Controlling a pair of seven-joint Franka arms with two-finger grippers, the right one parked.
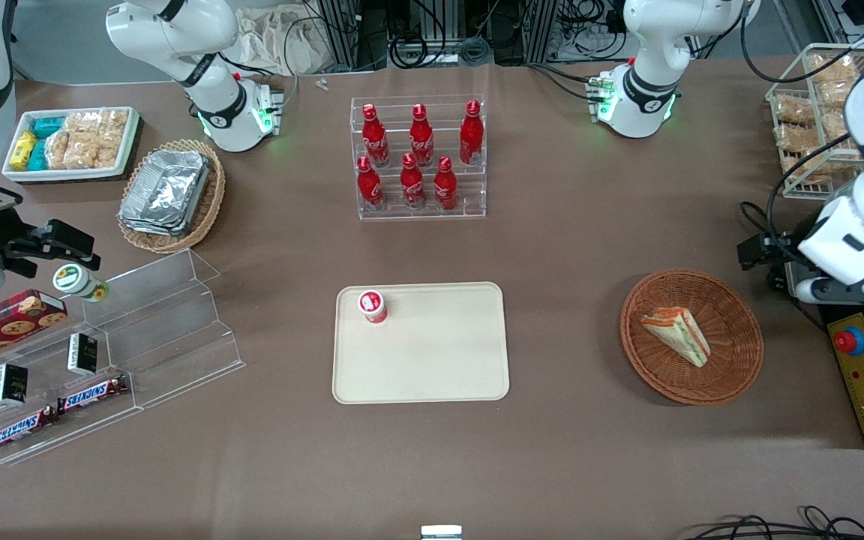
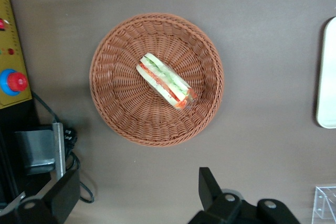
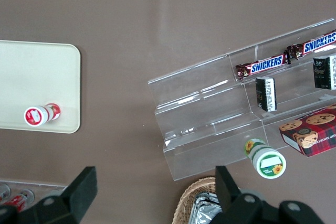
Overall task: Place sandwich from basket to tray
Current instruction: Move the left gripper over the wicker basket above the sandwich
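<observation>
The sandwich [image 1: 678,335], a white-bread wedge with orange-red and green filling, lies in the round reddish-brown basket [image 1: 732,330] toward the working arm's end of the table. In the left wrist view the sandwich [image 2: 167,81] lies near the middle of the basket [image 2: 121,93]. My left gripper [image 1: 758,251] hangs above the table beside the basket, a little farther from the front camera than it. It is open and empty, its fingers [image 2: 210,188] spread wide around the gripper's middle [image 2: 136,192]. The cream-beige tray [image 1: 432,352] lies mid-table; its edge shows in the left wrist view [image 2: 326,77].
A small red-capped container [image 1: 373,306] stands on the tray's corner. A yellow control box [image 1: 863,375] with a red button sits beside the basket. A rack of red bottles [image 1: 421,157] stands farther back. A clear shelf [image 1: 117,352] with snacks lies toward the parked arm's end.
</observation>
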